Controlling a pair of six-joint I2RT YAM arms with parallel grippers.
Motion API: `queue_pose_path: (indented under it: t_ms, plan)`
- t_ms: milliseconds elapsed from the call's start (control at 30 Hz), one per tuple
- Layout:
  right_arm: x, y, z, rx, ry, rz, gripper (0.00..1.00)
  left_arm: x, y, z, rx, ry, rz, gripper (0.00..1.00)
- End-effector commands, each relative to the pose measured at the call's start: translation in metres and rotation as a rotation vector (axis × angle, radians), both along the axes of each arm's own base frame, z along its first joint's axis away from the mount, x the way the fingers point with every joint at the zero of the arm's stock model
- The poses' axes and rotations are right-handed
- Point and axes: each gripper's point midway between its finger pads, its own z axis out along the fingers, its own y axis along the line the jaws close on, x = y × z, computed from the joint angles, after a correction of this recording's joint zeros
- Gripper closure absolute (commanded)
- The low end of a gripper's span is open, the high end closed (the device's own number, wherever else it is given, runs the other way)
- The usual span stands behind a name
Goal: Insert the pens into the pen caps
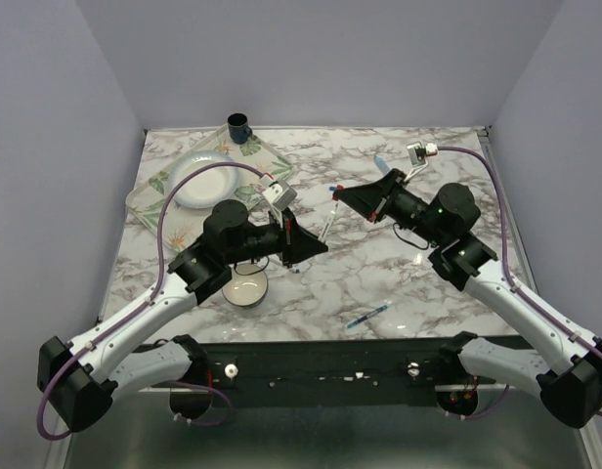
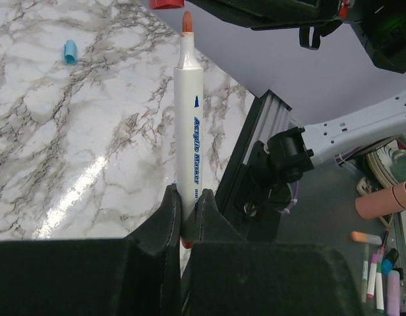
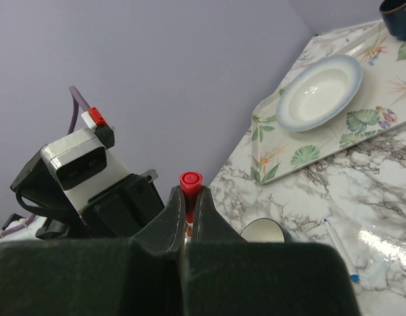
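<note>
**penfan:** Checking the left wrist view first: the left gripper [image 2: 188, 195] is clamped on the red pen [image 2: 188, 125], fingers [image 2: 169, 220] squeezing the barrel right near its back end. The rest of the barrel runs straight out past the fingertips, with the bare orange-red nib furthest out.

**capguy:** And the cap?

**penfan:** The red cap [image 3: 190, 180] is pinched between the right gripper [image 3: 190, 197] fingers [image 3: 206, 220], its round end poking just beyond the tips. From the left wrist it shows at the top edge, just past the nib and a touch left of it, not on it yet. Can't tell if they're lined up.

**capguy:** Other stuff?

**penfan:** The light blue cap [image 2: 70, 51] lies on the table [image 2: 91, 164], well off to the left of the left fingers and not as far out as the nib. The blue pen [image 3: 340, 250] lies flat, low and right of the right fingers, well apart from them. A bowl [image 3: 262, 224] sits between it and those fingers.
</note>
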Motion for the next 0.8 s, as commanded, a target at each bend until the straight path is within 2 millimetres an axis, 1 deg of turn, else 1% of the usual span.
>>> queue_pose_path:
  t_ms: [0, 133, 233, 433, 567, 767]
  plan:
    - [-0.011, 0.001, 0.021, 0.038, -0.109, 0.025, 0.99, -0.006, 0.003, 0.01, -0.029, -0.035, -0.003, 1.0]
    - [-0.015, -0.005, 0.028, 0.039, -0.135, 0.009, 0.99, -0.006, 0.003, 0.01, -0.026, -0.032, -0.004, 1.0]
    - [-0.016, -0.006, 0.029, 0.032, -0.127, 0.009, 0.99, -0.005, 0.003, 0.009, -0.022, -0.028, -0.006, 1.0]
    - [-0.021, -0.002, 0.019, 0.032, -0.108, 0.032, 0.99, -0.006, 0.003, 0.011, -0.026, -0.032, -0.007, 1.0]
    - [-0.019, -0.002, 0.012, 0.019, -0.097, 0.018, 0.99, -0.006, 0.006, 0.012, -0.025, -0.043, 0.003, 1.0]
    - [-0.021, 0.003, 0.011, 0.012, -0.093, 0.039, 0.99, -0.005, 0.007, 0.012, -0.019, -0.049, 0.015, 1.0]
